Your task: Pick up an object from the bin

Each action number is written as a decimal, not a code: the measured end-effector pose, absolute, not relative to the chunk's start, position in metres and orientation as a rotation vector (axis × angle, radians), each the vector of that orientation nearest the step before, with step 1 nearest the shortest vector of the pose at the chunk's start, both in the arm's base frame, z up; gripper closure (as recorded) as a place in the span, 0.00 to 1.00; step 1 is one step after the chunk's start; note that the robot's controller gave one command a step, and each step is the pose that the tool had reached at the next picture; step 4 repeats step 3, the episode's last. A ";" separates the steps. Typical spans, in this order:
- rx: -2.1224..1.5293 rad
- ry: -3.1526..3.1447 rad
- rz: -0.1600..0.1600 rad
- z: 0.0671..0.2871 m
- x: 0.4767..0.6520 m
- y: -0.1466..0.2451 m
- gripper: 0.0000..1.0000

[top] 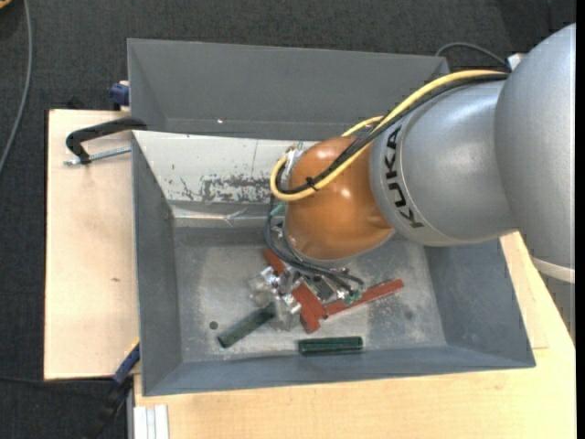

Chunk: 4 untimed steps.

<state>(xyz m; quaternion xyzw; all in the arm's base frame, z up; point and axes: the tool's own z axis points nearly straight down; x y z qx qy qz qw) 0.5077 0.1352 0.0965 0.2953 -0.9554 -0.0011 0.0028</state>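
Red plastic, one chunky block (309, 311) lies right against my gripper (279, 293), one long thin red strip (370, 294) trails off to its right, two dark green things lie just past it, a stick (245, 328) and a bar (331, 344), and whether it stands wide or narrow I cannot tell.

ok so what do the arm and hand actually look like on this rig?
The arm is a fat, rounded silver-grey tube with black KUKA lettering near the wrist. A glossy, dome-shaped orange cover caps the wrist. A yellow cable runs along the arm and loops over the cover; dark cables hang beneath it. The hand is small, bare silvery metal.
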 end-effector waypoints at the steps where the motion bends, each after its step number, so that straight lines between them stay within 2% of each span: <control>1: 0.928 -2.999 -0.003 0.121 0.509 0.136 1.00; 3: 0.931 -3.007 -0.002 0.161 0.511 0.136 1.00; 4: 0.931 -3.007 -0.002 0.161 0.511 0.136 1.00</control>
